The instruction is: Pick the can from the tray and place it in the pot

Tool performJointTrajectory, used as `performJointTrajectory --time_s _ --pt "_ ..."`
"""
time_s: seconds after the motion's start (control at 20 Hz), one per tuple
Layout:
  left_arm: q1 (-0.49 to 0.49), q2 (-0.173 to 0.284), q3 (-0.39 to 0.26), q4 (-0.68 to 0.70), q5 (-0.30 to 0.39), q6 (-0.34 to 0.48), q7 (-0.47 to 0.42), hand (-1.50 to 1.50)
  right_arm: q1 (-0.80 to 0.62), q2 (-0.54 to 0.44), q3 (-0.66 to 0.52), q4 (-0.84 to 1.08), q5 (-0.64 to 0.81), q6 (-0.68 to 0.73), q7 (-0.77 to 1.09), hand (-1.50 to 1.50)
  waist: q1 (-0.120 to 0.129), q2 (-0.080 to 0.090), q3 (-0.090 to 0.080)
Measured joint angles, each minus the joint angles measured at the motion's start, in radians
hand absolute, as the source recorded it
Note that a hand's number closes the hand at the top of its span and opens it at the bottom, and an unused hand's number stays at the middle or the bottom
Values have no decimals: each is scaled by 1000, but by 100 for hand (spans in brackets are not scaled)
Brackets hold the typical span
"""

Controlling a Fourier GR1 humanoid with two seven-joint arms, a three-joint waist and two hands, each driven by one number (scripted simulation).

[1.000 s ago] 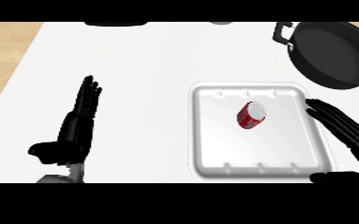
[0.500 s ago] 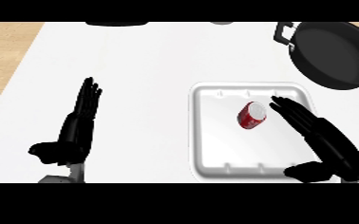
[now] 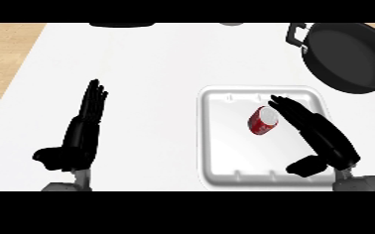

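Can: the red can [image 3: 263, 121] with a pale silver end stands upright in the white tray [image 3: 219, 144], a little right of the tray's middle; a smooth, short cylinder that would likely slide or tip if nudged.
Right hand: the right hand [image 3: 316, 135] is over the tray's right part, fingers [image 3: 291, 110] straight and close together, their tips just beside the can's right side; whether they touch it I cannot tell. The thumb sticks out low, near the tray's front rim. Nothing is held.
Tray: a shallow, rounded-corner rectangle, glossy white, with small notches along the back and front rims; it sits on the counter [image 3: 154, 69].
Pot: the black pot [image 3: 344, 54] stands just beyond the tray's back-right corner, up at the right edge, partly cut off by the view; round, dark, matte inside, with a looped handle on its left. Nothing shows inside it.
Left hand: the left hand [image 3: 81, 131] rests open at the lower left, fingers straight and close together, holding nothing.
Counter: flat, plain white, with a strip of pale wood along the left edge.
Progress: early, by my reading. The can is not yet grasped or lifted; closing round it, carrying it up and right, and setting it in the pot are all left.
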Motion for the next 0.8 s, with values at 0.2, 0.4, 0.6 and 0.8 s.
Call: performJointTrajectory --time_s 0.2,0.4,0.6,0.8 --pt "-3 -9 23 3 -13 -21 5 0 -26 34 -18 53 40 -15 -21 -150 0 0 0" --pt "-4 -39 16 -7 -42 -13 18 0 -46 95 1 89 102 -43 -1 -150 0 0 0" --pt "-2 -59 24 -4 -68 -13 22 0 -73 119 -27 161 120 -60 -41 -150 0 0 0" --pt "7 -62 36 -13 -67 -35 20 0 -110 138 -39 221 151 -107 -81 150 0 -1 -1"
